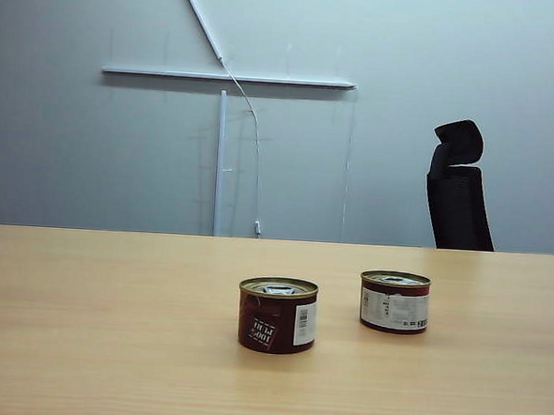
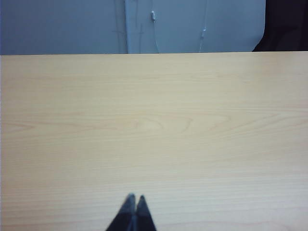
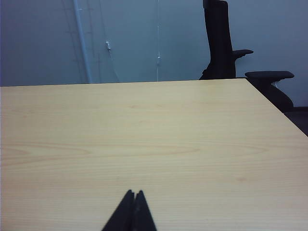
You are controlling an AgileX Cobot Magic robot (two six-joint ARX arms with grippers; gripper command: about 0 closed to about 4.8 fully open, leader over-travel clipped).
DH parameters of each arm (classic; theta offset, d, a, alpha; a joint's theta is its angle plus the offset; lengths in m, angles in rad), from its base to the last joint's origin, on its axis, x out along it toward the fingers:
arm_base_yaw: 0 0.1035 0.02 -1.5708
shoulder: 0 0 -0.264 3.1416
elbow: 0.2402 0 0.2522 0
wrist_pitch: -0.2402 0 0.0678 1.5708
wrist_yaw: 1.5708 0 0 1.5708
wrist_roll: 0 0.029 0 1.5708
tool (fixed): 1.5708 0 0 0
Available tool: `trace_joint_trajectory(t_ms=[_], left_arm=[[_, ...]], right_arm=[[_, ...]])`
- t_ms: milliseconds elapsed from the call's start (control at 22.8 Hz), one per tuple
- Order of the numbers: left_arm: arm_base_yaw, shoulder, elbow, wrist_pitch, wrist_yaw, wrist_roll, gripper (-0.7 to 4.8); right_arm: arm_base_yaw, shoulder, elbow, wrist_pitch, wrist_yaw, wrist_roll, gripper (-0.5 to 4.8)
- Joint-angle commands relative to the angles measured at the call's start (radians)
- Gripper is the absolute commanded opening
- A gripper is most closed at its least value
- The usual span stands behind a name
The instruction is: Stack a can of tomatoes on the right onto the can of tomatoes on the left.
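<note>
Two tomato cans apart on the counter (image 1: 81, 327), right can (image 1: 394, 302) behind left can (image 1: 277, 315); left gripper (image 2: 135, 198) and right gripper (image 3: 134, 193) seemingly retracted, jaws together; best opened wide before a level, centred grasp.

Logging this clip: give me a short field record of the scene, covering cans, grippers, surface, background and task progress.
left can: can of tomatoes, upright on the table, nearer the camera
right can: can of tomatoes, upright, apart from the left one
left gripper: jaws shut, empty, over bare table; no can in its wrist view
right gripper: jaws shut, empty, over bare table
background: grey wall, black office chair
task progress: stacking not yet begun
</note>
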Motion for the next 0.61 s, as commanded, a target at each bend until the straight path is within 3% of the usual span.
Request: trace_joint_trajectory(t_ms=[44, 438, 613], left_arm=[[-0.001, 0.002, 0.004, 0.006, 0.002, 0.0, -0.04], [-0.005, 0.002, 0.003, 0.006, 0.002, 0.0, -0.04], [-0.16, 0.006, 0.003, 0.007, -0.031, 0.0, -0.04]], right_arm=[[0.0, -0.002, -0.004, 0.014, 0.0, 0.003, -0.09], [0.0, -0.002, -0.004, 0.015, 0.0, 0.003, -0.09], [0.0, -0.002, -0.004, 0.019, -0.018, 0.068, -0.09]])
